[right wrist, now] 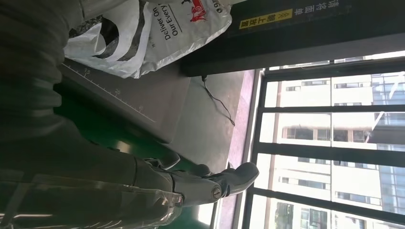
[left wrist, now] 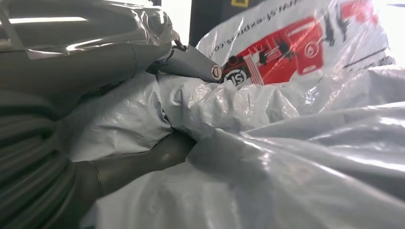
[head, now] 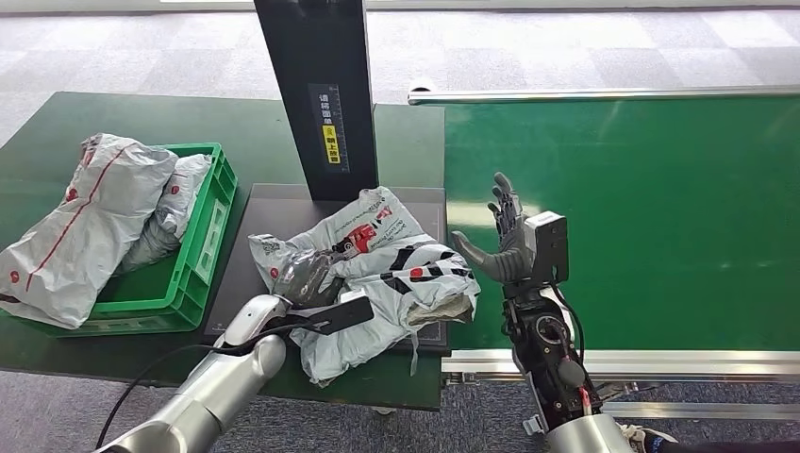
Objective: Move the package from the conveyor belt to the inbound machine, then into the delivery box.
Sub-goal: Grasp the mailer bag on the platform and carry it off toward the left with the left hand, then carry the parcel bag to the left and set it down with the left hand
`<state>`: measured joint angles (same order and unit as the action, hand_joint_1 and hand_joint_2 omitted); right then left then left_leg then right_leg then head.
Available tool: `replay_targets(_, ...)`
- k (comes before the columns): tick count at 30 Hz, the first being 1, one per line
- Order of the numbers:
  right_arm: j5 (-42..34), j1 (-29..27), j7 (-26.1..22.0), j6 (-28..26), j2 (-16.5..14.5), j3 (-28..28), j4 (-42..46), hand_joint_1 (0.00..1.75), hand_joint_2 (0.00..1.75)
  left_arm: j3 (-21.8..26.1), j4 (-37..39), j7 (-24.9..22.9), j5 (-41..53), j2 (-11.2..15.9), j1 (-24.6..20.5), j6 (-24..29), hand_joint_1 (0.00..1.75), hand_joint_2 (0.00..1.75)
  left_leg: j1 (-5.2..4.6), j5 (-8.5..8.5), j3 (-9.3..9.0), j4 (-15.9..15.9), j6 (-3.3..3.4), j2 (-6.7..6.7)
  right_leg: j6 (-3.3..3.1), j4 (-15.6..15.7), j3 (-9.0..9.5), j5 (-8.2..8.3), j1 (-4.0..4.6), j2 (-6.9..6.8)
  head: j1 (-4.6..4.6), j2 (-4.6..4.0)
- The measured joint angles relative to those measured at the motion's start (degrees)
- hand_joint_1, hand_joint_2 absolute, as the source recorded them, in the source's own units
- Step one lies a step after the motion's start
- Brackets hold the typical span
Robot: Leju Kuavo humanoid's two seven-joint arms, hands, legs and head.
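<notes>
On the inbound machine (head: 283,203), the left hand (head: 304,279) apparently grips the package (head: 377,274); the right hand (head: 505,241) hovers beside, fingers spread. Lifting needs a deep, bunched hold.

A dark green tabletop (head: 57,123) stood on grey checkered carpet (head: 585,47). Beyond tall dark-framed windows (right wrist: 329,157), pale multi-storey buildings (right wrist: 305,138) showed. A thin black cable (right wrist: 217,102) trailed across the tabletop.

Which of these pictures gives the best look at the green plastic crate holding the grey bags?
The head view: the green plastic crate sits whole on the dark table, two grey plastic mail bags spilling over it. Neither wrist view gives a look at it.
</notes>
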<state>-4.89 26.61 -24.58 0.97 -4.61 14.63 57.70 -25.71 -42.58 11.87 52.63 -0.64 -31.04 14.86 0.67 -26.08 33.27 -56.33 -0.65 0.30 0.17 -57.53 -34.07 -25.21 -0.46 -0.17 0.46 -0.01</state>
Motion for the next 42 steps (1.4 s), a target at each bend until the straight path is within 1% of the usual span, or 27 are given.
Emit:
replay_targets(2, 0.8, -0.1, 0.1, -0.7, 0.2, 0.0, 0.0, 0.00, 1.75, 1.2, -1.3, 2.8, -2.5, 0.1, 1.3, 2.7, 1.75, 1.75, 0.00, 0.00, 0.03, 0.0, 0.00, 0.01, 0.00, 0.0, -0.05, 0.00, 0.00, 0.01, -0.01, 0.00)
replay_targets(5, 5.0, -0.1, 0.3, -4.0, 0.6, 0.1, 0.0, 0.00, 1.75, 3.8, -4.8, 8.1, -7.7, 0.2, 3.8, 7.2, 1.75, 1.75, 0.00, 0.00, 0.16, 0.0, 0.00, 0.01, 0.00, 0.0, -0.19, 0.00, 0.01, 0.01, -0.02, -0.01)
replay_targets(7, 6.7, -0.1, 0.3, -5.1, 0.7, 0.3, -0.2, 0.00, 1.75, 5.4, -8.6, 11.7, -11.2, 0.2, 5.5, 10.6, 1.75, 1.75, 0.00, 0.00, 0.23, 0.0, 0.00, 0.01, 0.00, 0.0, -0.25, 0.00, 0.01, 0.00, -0.01, -0.01)
replay_targets(9, 7.3, -0.1, 0.2, -4.8, 0.8, 0.4, -0.6, 0.00, 1.75, 6.8, -13.0, 14.7, -13.3, 0.2, 7.1, 14.5, 1.75, 1.75, 0.00, 0.00, 0.27, 0.0, 0.00, 0.01, 0.00, 0.0, -0.29, -0.01, 0.01, 0.00, -0.02, -0.01)
replay_targets(11, 7.5, -0.2, -0.4, -4.5, 0.8, 0.5, -0.9, 0.00, 1.75, 8.5, -18.9, 17.4, -11.7, -0.5, 9.1, 18.9, 1.75, 1.75, 0.00, 0.00, 0.35, 0.0, 0.00, 0.03, 0.01, 0.0, -0.40, -0.01, 0.01, 0.01, -0.03, -0.01)
replay_targets(12, 7.7, -0.5, -0.8, -4.7, 0.9, 0.5, -1.0, 0.00, 1.75, 10.1, -23.0, 19.3, -8.5, -1.3, 9.9, 21.1, 1.75, 1.75, 0.01, 0.01, 0.43, 0.0, 0.00, 0.01, 0.01, 0.0, -0.47, -0.01, 0.01, -0.01, -0.02, 0.00)
replay_targets(13, 7.9, -1.0, -1.1, -5.0, 1.0, 0.4, -0.9, 0.00, 1.75, 12.7, -27.2, 21.7, -2.8, -2.3, 10.3, 23.0, 1.75, 1.75, 0.01, 0.02, 0.52, 0.0, 0.01, -0.03, 0.03, 0.0, -0.50, -0.02, 0.01, -0.05, 0.07, 0.00)
replay_targets(15, 8.3, -2.3, -1.4, -5.5, 1.3, 0.3, -0.4, 0.00, 1.75, 20.5, -34.1, 25.1, 12.1, -3.9, 9.3, 25.1, 1.75, 1.75, 0.00, -0.01, 0.55, 0.0, -0.01, -0.01, 0.03, 0.0, -0.50, -0.02, 0.00, -0.02, 0.23, 0.00)
replay_targets(16, 8.4, -3.0, -1.5, -5.6, 1.4, 0.3, 0.1, 0.00, 1.75, 25.5, -36.2, 25.4, 18.9, -4.3, 8.4, 25.3, 1.75, 1.75, 0.00, -0.05, 0.47, 0.0, -0.04, 0.13, 0.01, 0.0, -0.49, -0.01, 0.00, 0.12, 0.30, -0.01)
replay_targets(17, 8.4, -3.8, -1.5, -5.6, 1.6, 0.2, 0.7, 0.00, 1.75, 30.5, -37.6, 24.7, 23.1, -4.3, 7.6, 25.3, 1.75, 1.75, 0.01, -0.10, 0.39, 0.0, -0.08, 0.30, -0.01, 0.0, -0.51, 0.01, 0.00, 0.28, 0.27, -0.01)
replay_targets(19, 8.5, -5.1, -1.6, -5.7, 2.1, -0.1, 2.1, 0.00, 1.75, 38.6, -39.5, 22.7, 24.9, -4.2, 6.4, 25.3, 1.75, 1.75, 0.07, -0.11, 0.34, 0.0, -0.14, 0.47, -0.04, 0.0, -0.57, 0.02, 0.06, 0.48, 0.24, -0.01)
replay_targets(22, 8.7, -6.1, -1.6, -5.8, 2.7, -0.6, 3.5, 0.00, 1.75, 45.7, -41.3, 21.9, 22.3, -4.1, 4.8, 25.3, 1.75, 1.75, 0.14, -0.08, 0.38, 0.0, -0.17, 0.36, -0.05, 0.0, -0.56, 0.01, 0.13, 0.43, 0.24, -0.01)
replay_targets(26, 11.5, -6.3, -0.6, -5.6, 3.0, -0.5, 4.1, 0.00, 1.75, 52.4, -44.0, 26.1, 24.1, -4.4, 2.7, 25.3, 1.75, 1.75, 0.12, -0.08, 0.39, 0.0, -0.17, 0.37, -0.05, 0.0, -0.56, 0.00, 0.12, 0.43, 0.25, -0.01)
replay_targets(29, 13.0, -6.3, -0.1, -5.3, 3.1, -0.1, 4.1, 0.00, 1.75, 54.8, -45.7, 26.9, 25.9, -4.7, 1.4, 25.3, 1.75, 1.75, 0.09, -0.09, 0.41, 0.0, -0.16, 0.35, -0.04, 0.0, -0.56, 0.00, 0.09, 0.43, 0.25, -0.01)
replay_targets(36, 13.4, -6.3, 0.0, -5.3, 3.3, 0.4, 4.1, 0.00, 1.75, 57.0, -47.3, 26.9, 26.5, -5.1, 0.4, 25.3, 1.75, 1.75, 0.09, -0.10, 0.41, 0.0, -0.16, 0.35, -0.04, 0.0, -0.57, 0.00, 0.09, 0.42, 0.23, -0.01)
replay_targets(37, 13.5, -6.2, 0.1, -5.1, 3.4, 0.4, 4.1, 0.00, 1.75, 57.2, -47.4, 26.4, 27.0, -5.2, 0.3, 25.3, 1.75, 1.75, 0.10, -0.10, 0.41, 0.0, -0.16, 0.35, -0.04, 0.0, -0.57, 0.00, 0.09, 0.41, 0.24, -0.01)
replay_targets(38, 13.7, -6.2, 0.3, -4.8, 3.4, 0.5, 4.1, 0.00, 1.75, 57.2, -47.4, 24.9, 28.3, -5.1, 0.2, 25.3, 1.75, 1.75, 0.10, -0.10, 0.41, 0.0, -0.16, 0.35, -0.04, 0.0, -0.56, 0.00, 0.09, 0.41, 0.24, -0.01)
replay_targets(39, 14.0, -6.2, 0.5, -4.4, 3.4, 0.6, 4.1, 0.00, 1.75, 56.9, -47.4, 21.6, 30.4, -4.7, 0.2, 25.3, 1.75, 1.75, 0.11, -0.10, 0.42, 0.0, -0.16, 0.37, -0.05, 0.0, -0.56, 0.01, 0.10, 0.41, 0.25, -0.01)
replay_targets(40, 14.5, -6.1, 0.8, -3.8, 3.5, 0.7, 4.1, 0.00, 1.75, 56.3, -47.2, 16.8, 32.6, -3.7, 0.3, 25.3, 1.75, 1.75, 0.11, -0.09, 0.42, 0.0, -0.16, 0.39, -0.05, 0.0, -0.57, 0.01, 0.11, 0.43, 0.26, -0.01)
replay_targets(41, 15.0, -5.9, 1.0, -3.3, 3.5, 0.9, 4.1, 0.00, 1.75, 55.0, -46.6, 10.0, 34.6, -1.9, 0.4, 25.3, 1.75, 1.75, 0.12, -0.09, 0.41, 0.0, -0.17, 0.43, -0.06, 0.0, -0.60, 0.01, 0.12, 0.45, 0.26, -0.01)
replay_targets(42, 15.4, -5.8, 1.1, -2.9, 3.5, 1.0, 4.1, 0.00, 1.75, 52.9, -45.3, 1.3, 35.7, 0.8, 0.3, 25.3, 1.75, 1.75, 0.14, -0.09, 0.40, 0.0, -0.17, 0.46, -0.07, 0.0, -0.65, 0.02, 0.13, 0.47, 0.26, -0.01)
